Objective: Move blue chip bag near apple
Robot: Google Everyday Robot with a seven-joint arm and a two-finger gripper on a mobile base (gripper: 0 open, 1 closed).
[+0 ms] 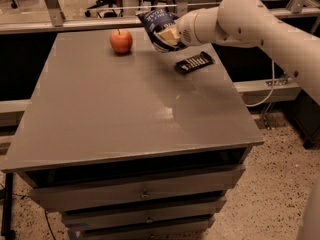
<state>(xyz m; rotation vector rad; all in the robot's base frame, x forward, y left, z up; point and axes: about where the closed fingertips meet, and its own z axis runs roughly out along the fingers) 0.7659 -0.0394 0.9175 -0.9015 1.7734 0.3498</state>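
As it stood before the camera, worktop (125, 114): grey, drawers beneath.
arm (250, 19): reached in over the far right corner.
blue chip bag (156, 21): held up at the far edge, near its middle.
gripper (167, 34): clamped on the bag's lower end.
apple (121, 40): upright near the far edge, left of the bag, apart.
black bar (194, 62): flat near the far right corner.

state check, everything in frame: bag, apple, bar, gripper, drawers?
blue chip bag: gripped, tilted, right of the apple, not touching it.
apple: upright on the table, free.
black bar: flat on the table, free.
gripper: shut on the blue chip bag, at the table's far edge.
drawers: shut.
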